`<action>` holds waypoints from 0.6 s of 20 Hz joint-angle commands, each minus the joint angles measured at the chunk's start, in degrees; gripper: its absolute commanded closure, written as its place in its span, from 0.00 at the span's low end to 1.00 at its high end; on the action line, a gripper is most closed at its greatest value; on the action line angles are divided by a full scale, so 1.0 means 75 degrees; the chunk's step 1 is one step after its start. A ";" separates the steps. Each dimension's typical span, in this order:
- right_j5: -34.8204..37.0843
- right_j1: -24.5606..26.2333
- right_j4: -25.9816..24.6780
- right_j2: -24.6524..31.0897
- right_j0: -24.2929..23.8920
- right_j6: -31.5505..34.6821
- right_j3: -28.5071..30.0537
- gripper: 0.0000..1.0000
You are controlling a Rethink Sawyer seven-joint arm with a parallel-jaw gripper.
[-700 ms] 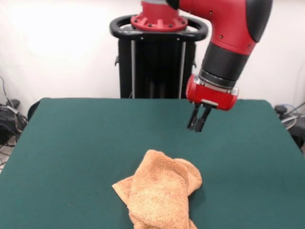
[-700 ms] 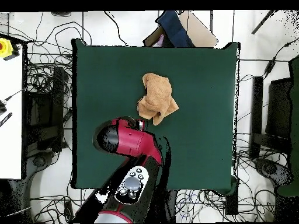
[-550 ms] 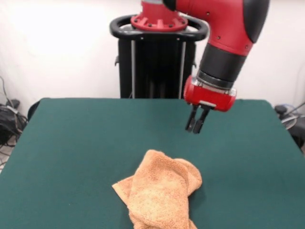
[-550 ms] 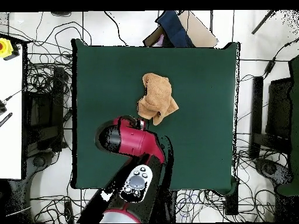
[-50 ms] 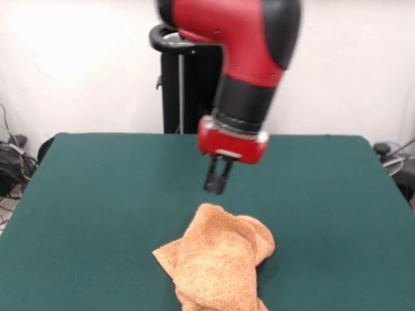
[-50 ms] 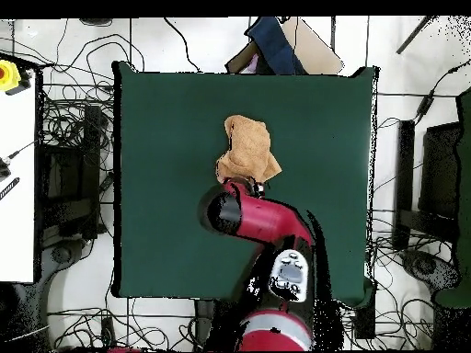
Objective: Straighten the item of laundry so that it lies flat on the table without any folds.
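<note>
On the table (image 5: pixel 97 194), the towel (image 5: pixel 217 262) lies bunched and folded over itself, just below the gripper (image 5: pixel 217 184), whose fingers look pressed together and empty, though blur leaves doubt. Soft, light terry should drape and drag; an exposed corner at its edge seems the best hold.

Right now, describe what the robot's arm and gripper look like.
The arm is thick and rounded, glossy red with black sections: a black cap at the elbow and a black cylindrical band above a red wrist block. Below it, the gripper has two slim black fingers. From overhead, a grey panel with buttons sits on a black section. No loose cables show on it.
</note>
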 commanded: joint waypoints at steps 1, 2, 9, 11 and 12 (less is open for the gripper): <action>0.0006 0.0133 -0.0732 0.1314 -0.0337 0.0176 -0.0002 1.00; 0.0021 0.0141 -0.0729 0.1230 -0.0226 0.0299 -0.0021 1.00; 0.0276 0.0233 -0.0650 0.0855 0.0347 0.0950 -0.0197 1.00; 0.0316 0.0241 -0.0453 0.0750 0.0584 0.1212 -0.0175 1.00; 0.0330 0.0227 -0.0327 0.0654 0.0758 0.1374 -0.0198 1.00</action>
